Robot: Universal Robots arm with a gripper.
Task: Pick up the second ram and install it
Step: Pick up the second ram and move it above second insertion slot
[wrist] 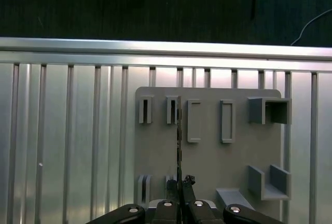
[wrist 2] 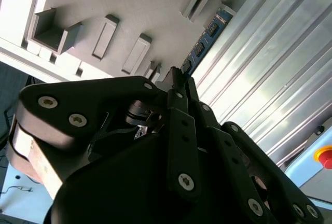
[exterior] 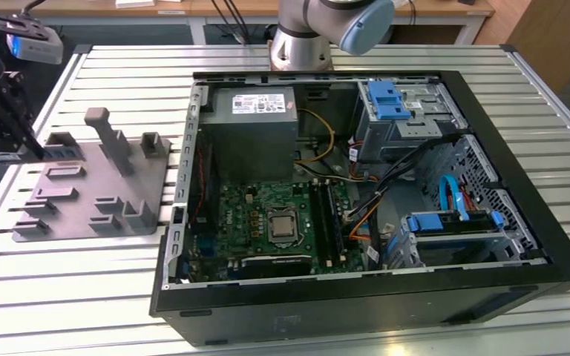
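We've the second ram [wrist 2: 207, 37] pinched in the gripper [wrist: 182, 183], jaws closed on it, grey holder [wrist: 218, 167] below. Pick looks done; install into mobo [exterior: 255, 215], well away, not yet.

**Exterior view.** We recorded even, diffuse overhead light. The slatted aluminium table [exterior: 116, 297] returned a soft sheen, and the interior of the computer case [exterior: 364, 308] lay in moderate shadow beneath its walls. The posts of the grey holder [exterior: 97, 196] cast short, faint shadows.

**Second wrist view.** We found streaked glare along the table slats, washing almost to white in places. The black gripper [wrist 2: 179, 72], close to the lens, appeared dark and slightly soft, with small highlights on its screws. The second ram [wrist 2: 207, 33] was brightly lit.

**First wrist view.** We noted banded reflections on the slats, whereas the floor [wrist: 104, 6] beyond the table edge remained dim.
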